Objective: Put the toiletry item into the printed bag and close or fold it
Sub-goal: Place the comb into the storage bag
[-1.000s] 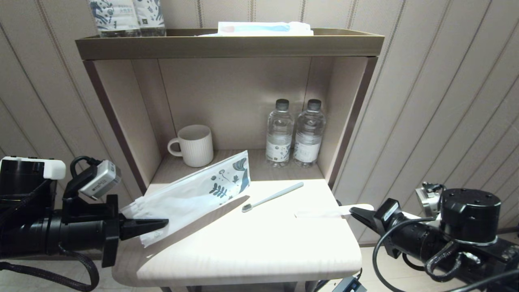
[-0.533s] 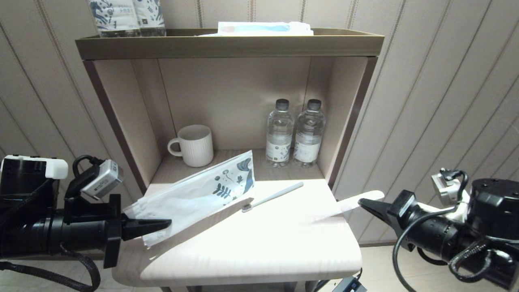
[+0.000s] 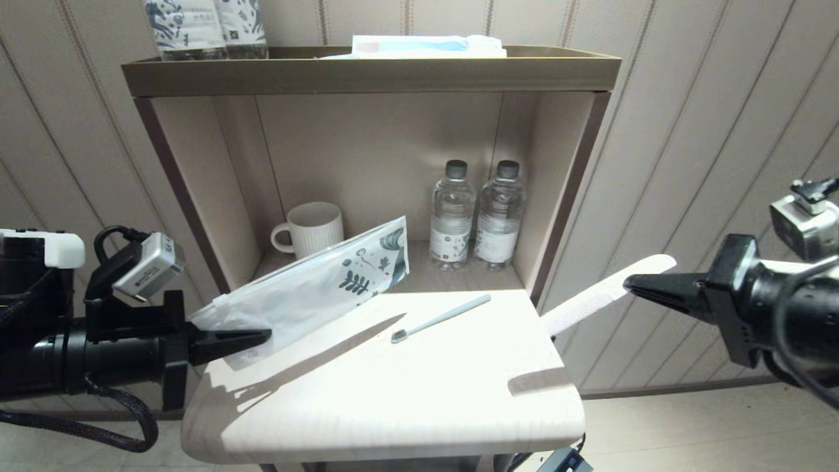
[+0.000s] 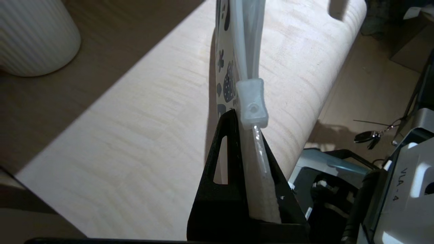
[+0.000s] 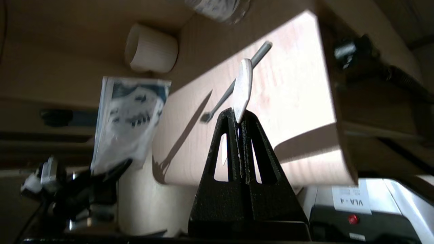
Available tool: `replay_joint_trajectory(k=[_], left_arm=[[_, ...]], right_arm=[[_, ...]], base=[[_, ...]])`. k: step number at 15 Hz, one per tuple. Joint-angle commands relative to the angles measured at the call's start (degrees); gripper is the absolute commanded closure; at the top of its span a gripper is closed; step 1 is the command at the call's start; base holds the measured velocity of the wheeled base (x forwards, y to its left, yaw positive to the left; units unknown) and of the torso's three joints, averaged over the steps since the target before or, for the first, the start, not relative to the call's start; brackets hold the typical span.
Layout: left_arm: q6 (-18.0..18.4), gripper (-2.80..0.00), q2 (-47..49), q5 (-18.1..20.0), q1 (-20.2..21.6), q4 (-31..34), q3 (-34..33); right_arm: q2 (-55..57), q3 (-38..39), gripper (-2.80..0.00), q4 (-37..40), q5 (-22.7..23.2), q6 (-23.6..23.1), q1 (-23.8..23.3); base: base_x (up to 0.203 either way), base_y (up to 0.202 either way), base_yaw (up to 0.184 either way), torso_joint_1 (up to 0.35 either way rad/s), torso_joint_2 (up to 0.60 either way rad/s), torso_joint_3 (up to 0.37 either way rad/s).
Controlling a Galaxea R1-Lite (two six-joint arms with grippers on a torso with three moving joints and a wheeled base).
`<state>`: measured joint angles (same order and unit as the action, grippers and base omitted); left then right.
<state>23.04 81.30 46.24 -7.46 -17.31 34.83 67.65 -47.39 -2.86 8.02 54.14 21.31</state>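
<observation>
The toothbrush (image 3: pixel 440 318) lies loose on the light tabletop (image 3: pixel 393 393), bristle head toward the front; it also shows as the toothbrush (image 5: pixel 237 79) in the right wrist view. My left gripper (image 3: pixel 262 337) is shut on the plain end of the printed bag (image 3: pixel 308 292), which slants up off the table with its leaf print toward the shelf. The bag's zipper slider (image 4: pixel 251 103) sits just past the fingertips. My right gripper (image 3: pixel 630 283) is off the table's right side, raised, shut on a flat cream strip (image 3: pixel 603 295), seen edge-on as the strip (image 5: pixel 242 84).
A ribbed white mug (image 3: pixel 314 233) and two water bottles (image 3: pixel 475 216) stand in the shelf niche behind. A top tray (image 3: pixel 367 69) carries a white-and-blue package (image 3: pixel 426 46) and patterned packs (image 3: pixel 203 26). The table's front edge is rounded.
My right gripper has lifted the cream strip off the table and swung it up and out to the right. My left gripper has raised the bag's end, tilting it more steeply.
</observation>
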Motion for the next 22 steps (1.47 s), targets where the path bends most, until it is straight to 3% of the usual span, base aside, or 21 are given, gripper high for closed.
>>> replay_joint_trajectory(k=[1, 5, 9, 11, 14, 17, 22], left_arm=[[0.16, 0.0, -0.61, 0.17, -0.1, -0.09, -0.11], [0.43, 0.0, -1.43, -1.54, -2.41, -0.11, 0.91], [0.76, 0.0, -1.22, -9.08, -8.48, -0.24, 3.45], [0.98, 0.0, -0.37, -15.0, -13.83, -1.99, 3.7], [4.34, 0.0, 4.09, -26.84, -20.91, -11.0, 3.29], [4.72, 0.0, 4.94, -29.08, -24.83, -12.34, 4.18], [4.1, 0.0, 8.49, -31.81, -26.26, -13.15, 4.61]], right_arm=[[-5.06, -4.94, 0.0, 8.74, -1.47, -0.29, 6.71], [-2.78, -21.28, 0.0, 23.25, -3.42, -6.89, 9.12], [8.25, -50.32, 0.0, 42.28, -10.97, -11.28, 9.32], [15.06, -63.62, 0.0, 48.53, -14.15, -12.91, 9.36], [25.19, -66.64, 0.0, 53.58, -18.38, -14.33, 9.4], [27.44, -66.34, 0.0, 51.86, -18.83, -11.18, 12.58], [27.18, -66.34, 0.0, 48.72, -18.84, -8.7, 17.74]], base=[[0.0, 0.0, 0.0, 0.0, 0.0, 0.0], [0.0, 0.0, 0.0, 0.0, 0.0, 0.0], [0.0, 0.0, 0.0, 0.0, 0.0, 0.0], [0.0, 0.0, 0.0, 0.0, 0.0, 0.0], [0.0, 0.0, 0.0, 0.0, 0.0, 0.0], [0.0, 0.0, 0.0, 0.0, 0.0, 0.0], [0.0, 0.0, 0.0, 0.0, 0.0, 0.0]])
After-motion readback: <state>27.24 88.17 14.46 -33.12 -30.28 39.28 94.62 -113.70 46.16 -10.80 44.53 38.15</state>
